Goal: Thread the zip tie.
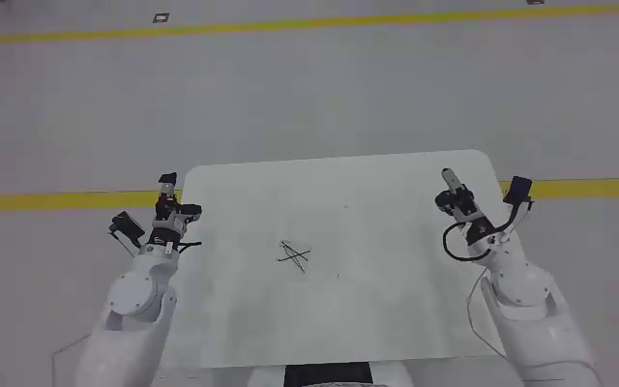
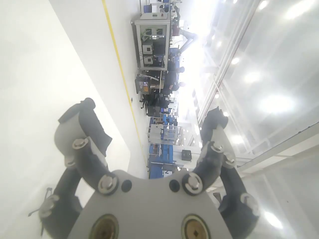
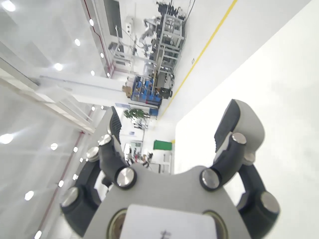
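The zip tie [image 1: 294, 255] is seen as thin dark strands crossed on the table [image 1: 387, 310]. It is set between the two grippers and well apart from both. From the left gripper [image 1: 170, 193] it lies inward to the right and a little back toward the robot. From the right gripper [image 1: 451, 189] it lies inward to the left. Both sets of fingers are spread wide, and nothing is held. The longer strand is angled diagonally across the line between the grippers. The left gripper is judged somewhat nearer, so a shorter inward, downward reach is expected from that side.
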You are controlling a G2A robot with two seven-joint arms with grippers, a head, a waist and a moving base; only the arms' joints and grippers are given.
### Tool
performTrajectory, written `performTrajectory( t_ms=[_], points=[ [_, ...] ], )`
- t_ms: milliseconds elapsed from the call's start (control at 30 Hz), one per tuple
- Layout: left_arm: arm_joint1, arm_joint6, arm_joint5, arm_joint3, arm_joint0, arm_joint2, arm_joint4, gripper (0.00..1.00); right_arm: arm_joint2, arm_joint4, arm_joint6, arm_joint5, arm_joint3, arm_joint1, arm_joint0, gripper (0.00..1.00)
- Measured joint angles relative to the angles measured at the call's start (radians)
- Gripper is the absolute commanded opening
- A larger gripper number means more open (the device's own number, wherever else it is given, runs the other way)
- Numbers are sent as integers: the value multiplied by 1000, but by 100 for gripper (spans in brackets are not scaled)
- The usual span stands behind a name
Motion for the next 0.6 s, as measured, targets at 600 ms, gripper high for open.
performTrajectory(
  t_ms=[600],
  points=[
    [0, 0, 0, 0, 0, 0, 0, 100, -26, -33, 40, -43, -7, 3, 5, 100]
  ],
)
